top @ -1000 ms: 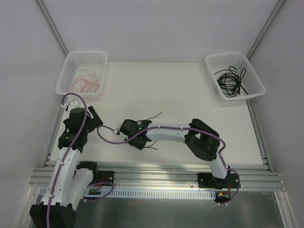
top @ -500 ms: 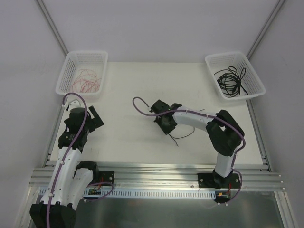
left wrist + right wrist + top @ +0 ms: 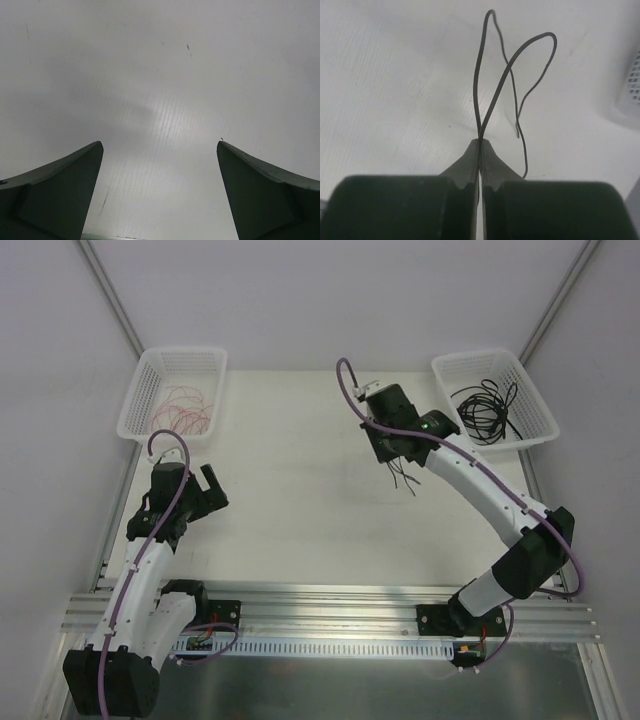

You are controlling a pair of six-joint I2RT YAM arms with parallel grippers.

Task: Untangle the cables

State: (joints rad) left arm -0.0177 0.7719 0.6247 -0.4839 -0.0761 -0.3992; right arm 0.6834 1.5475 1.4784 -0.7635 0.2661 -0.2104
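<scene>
My right gripper is shut on a thin black cable and holds it above the table, left of the right basket. In the right wrist view the cable rises from between the fingertips in two loops, with loose ends hanging down. More black cables lie coiled in the white basket at the back right. Fine red and pink wires lie in the white basket at the back left. My left gripper is open and empty over the table's left side; its wrist view shows only bare table between its fingers.
Metal frame posts run along both sides. An aluminium rail crosses the near edge by the arm bases. The right basket's corner shows at the right edge of the right wrist view.
My right arm has swung from the table's middle left to the back right, lifting the black cable with it. My left gripper has shifted slightly right and down.
</scene>
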